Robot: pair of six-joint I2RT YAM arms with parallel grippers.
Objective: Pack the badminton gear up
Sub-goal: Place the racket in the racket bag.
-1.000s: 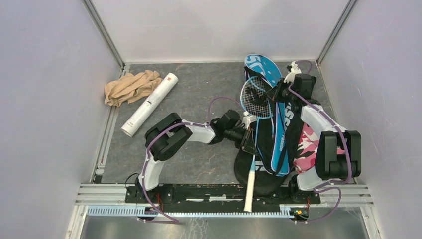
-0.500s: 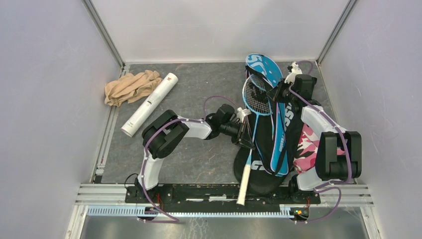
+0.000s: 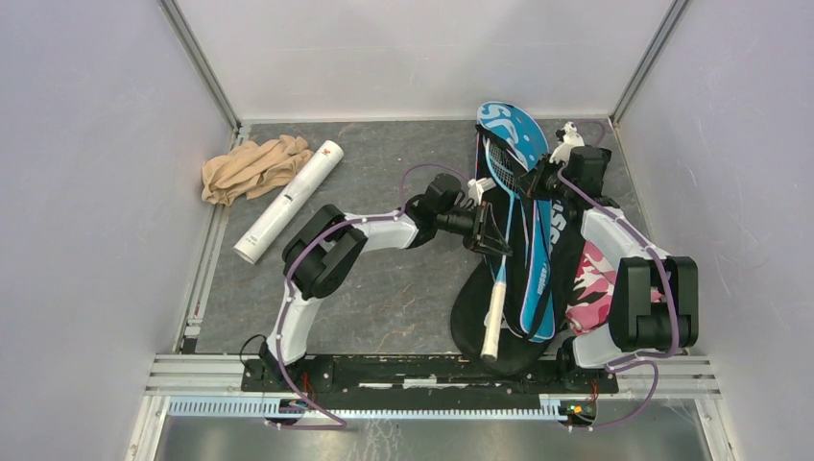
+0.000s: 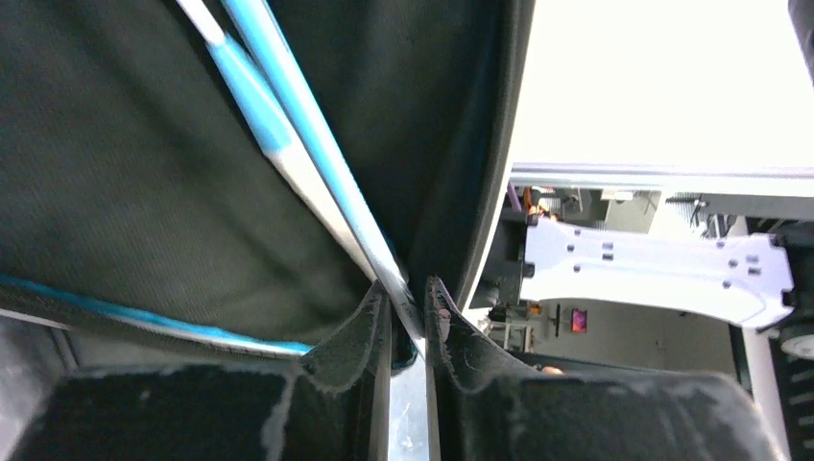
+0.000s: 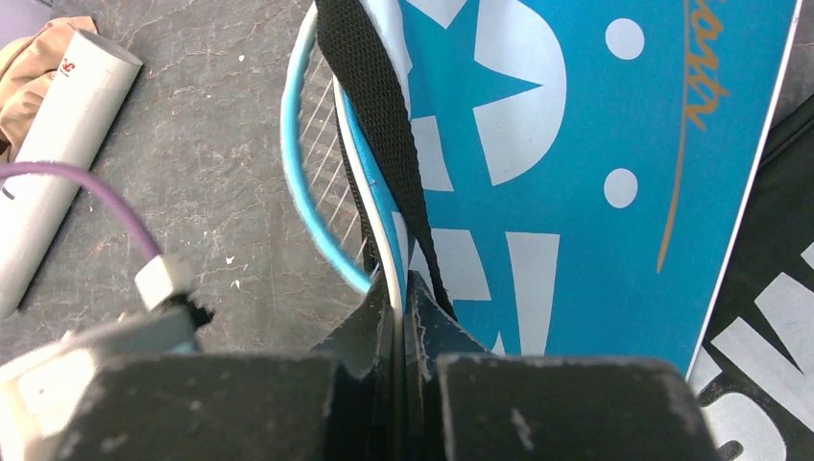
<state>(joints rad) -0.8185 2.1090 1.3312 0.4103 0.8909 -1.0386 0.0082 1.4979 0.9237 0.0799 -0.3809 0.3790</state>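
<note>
The blue racket [image 3: 498, 280] is held along the covers, its strung head [image 3: 501, 165] partly tucked under the lip of the blue "SPORT" cover [image 3: 519, 133]. My left gripper [image 3: 491, 229] is shut on the racket's shaft [image 4: 288, 158], seen close up between its fingers [image 4: 408, 296]. My right gripper [image 3: 536, 179] is shut on the white-piped edge of the blue cover [image 5: 576, 144], holding it up; the racket's blue rim [image 5: 293, 192] shows beside it. The black "CROSSWAY" cover [image 3: 469, 322] lies beneath, with the white handle held in the air above it. The long white tube [image 3: 288, 202] lies at the left.
A tan cloth bundle [image 3: 251, 165] sits against the left wall beside the tube. A pink-and-white camouflage item [image 3: 589, 279] lies under the right arm. The arms' base rail [image 3: 413, 370] runs along the near edge.
My left gripper has moved away from the bases with the racket, pushing its head further under the blue cover. The handle has lifted off the base rail into the air over the black cover. The right gripper stayed put.
</note>
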